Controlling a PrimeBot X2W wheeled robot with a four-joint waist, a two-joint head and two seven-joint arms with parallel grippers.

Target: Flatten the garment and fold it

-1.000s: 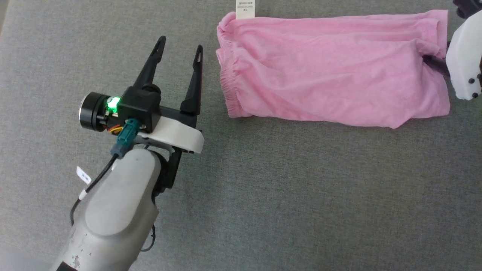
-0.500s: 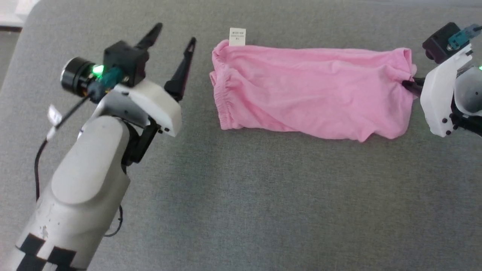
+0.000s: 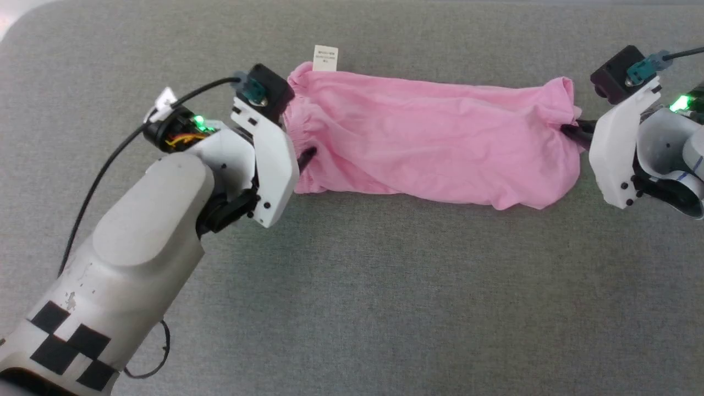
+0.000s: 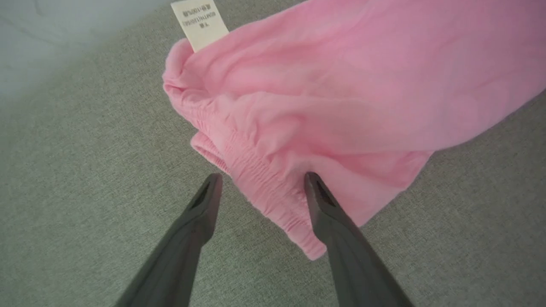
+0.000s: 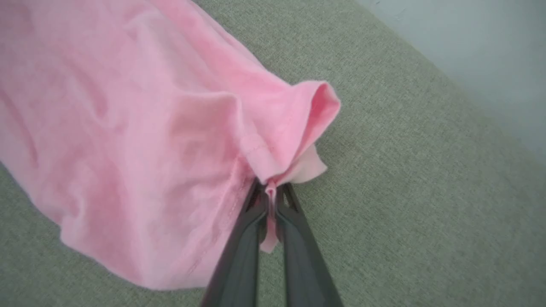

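As to the garment [image 3: 429, 148]: lies long and rumpled on the grey pad [image 3: 385, 286], not yet flat, with the tag [image 3: 325, 58] sticking out at its far left corner. At its right end, pinched fast at the hem by the right gripper [image 5: 271, 189]. At its left end, newly reached by the left gripper [image 4: 262, 182]: well left of the garment a second ago, now spread wide astride the elastic waistband, not yet gripping. Points to a two-ended hold soon: closing there, then pulling taut to flatten.
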